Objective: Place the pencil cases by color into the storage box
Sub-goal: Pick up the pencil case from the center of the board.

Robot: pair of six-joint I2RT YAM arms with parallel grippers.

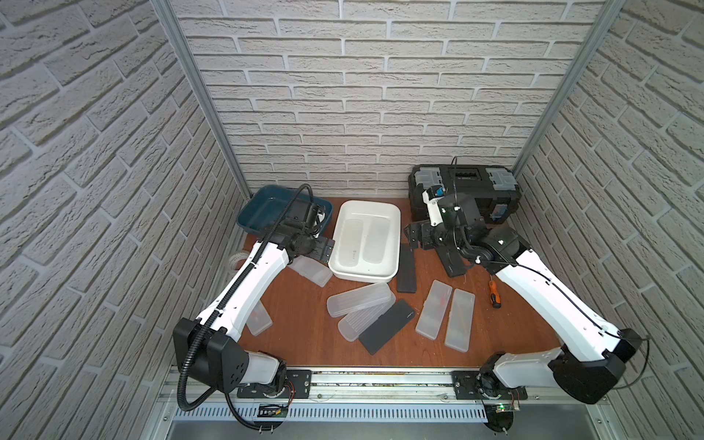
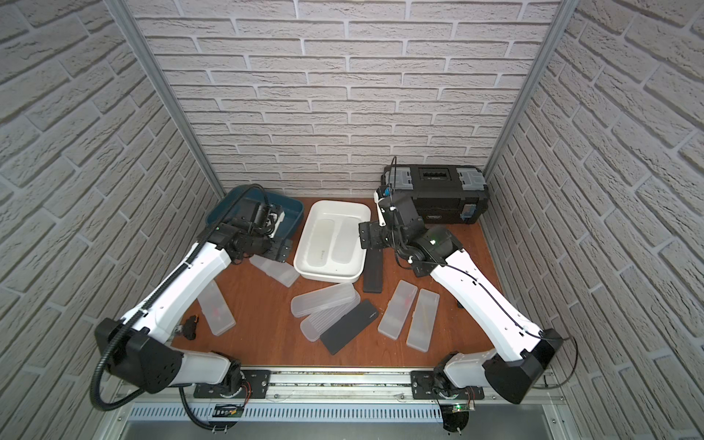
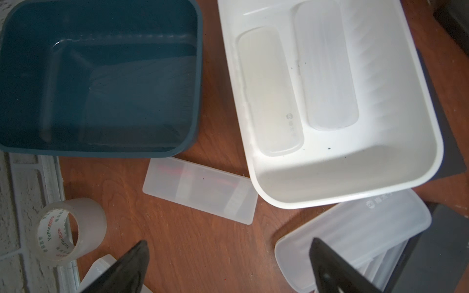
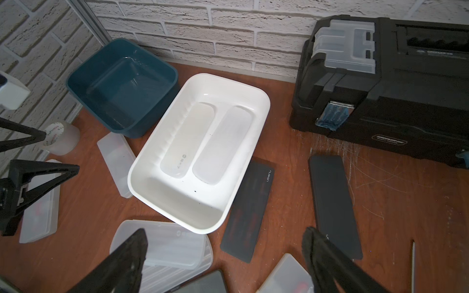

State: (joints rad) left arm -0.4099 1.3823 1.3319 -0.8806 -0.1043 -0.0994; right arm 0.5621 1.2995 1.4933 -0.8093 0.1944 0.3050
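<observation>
Just below the left gripper (image 3: pixel 229 242), jaws apart (right gripper (image 4: pixel 225 233) likewise), lies a frosted pencil case (image 3: pixel 200 189).

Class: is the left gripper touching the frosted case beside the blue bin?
Apart. The left wrist view shows bare table between the open left gripper and the frosted case.

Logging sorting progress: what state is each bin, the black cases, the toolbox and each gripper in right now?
White bin: holds two frosted cases, side by side.
Teal bin: empty.
Black cases: three, all on the table.
Toolbox: lid shut.
Left gripper: open, holding nothing.
Right gripper: open, holding nothing.
</observation>
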